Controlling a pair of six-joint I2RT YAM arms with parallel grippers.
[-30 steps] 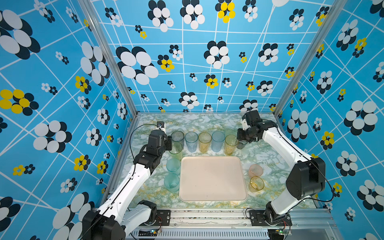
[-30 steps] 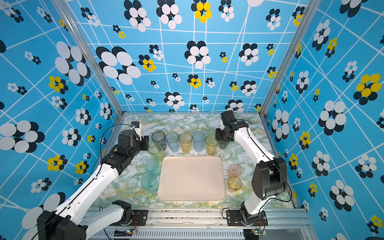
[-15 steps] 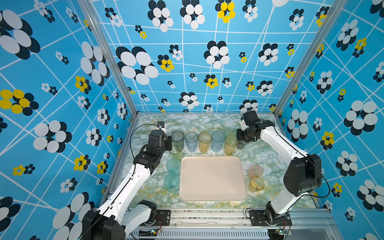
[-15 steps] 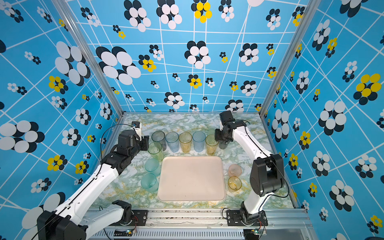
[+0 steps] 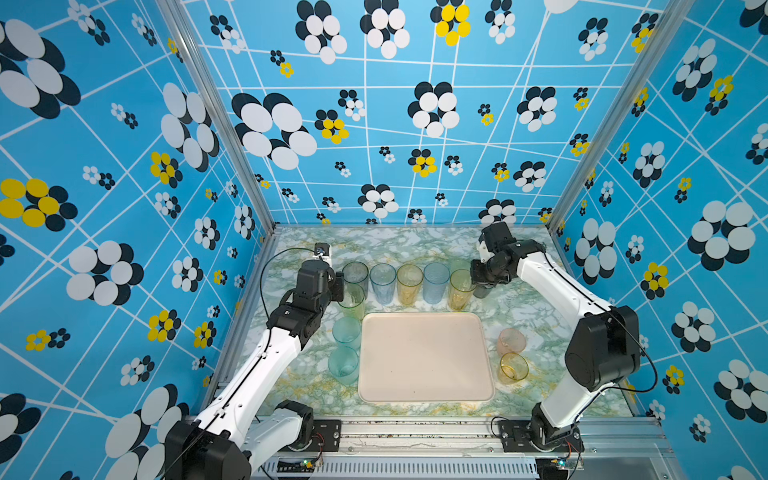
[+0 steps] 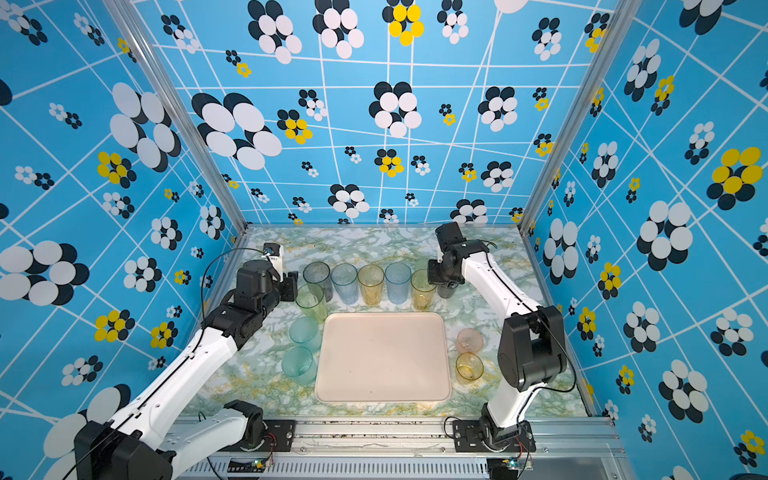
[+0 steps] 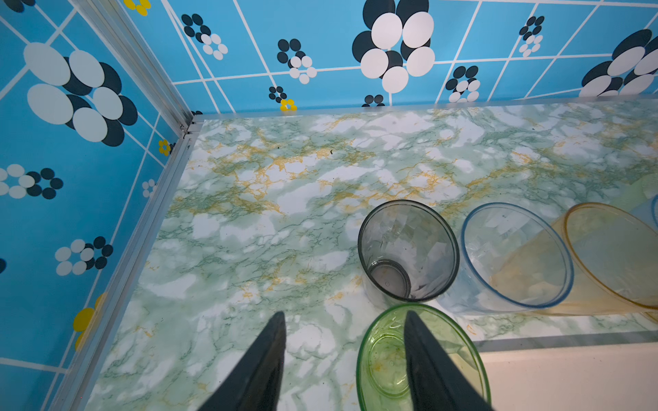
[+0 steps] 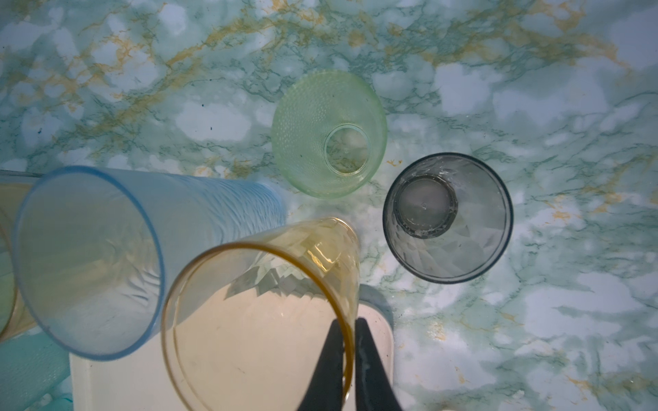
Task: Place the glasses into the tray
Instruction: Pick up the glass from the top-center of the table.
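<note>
A: where's stuff at?
B: cream tray (image 5: 424, 361) mid marble table (image 5: 540, 307), glasses (image 5: 382, 284) all outside it. right gripper (image 8: 350, 341) pinching the rim of the tall amber tumbler (image 8: 249, 277) at tray's 1 o'clock, left gripper (image 7: 343, 315) gaping over the yellow-green tumbler (image 7: 381, 356) at 11

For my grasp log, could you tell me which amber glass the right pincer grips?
The tall amber glass ending the row, beside the short grey glass: the right pincer pinches its rim. The mid-row amber glass stands free.
</note>
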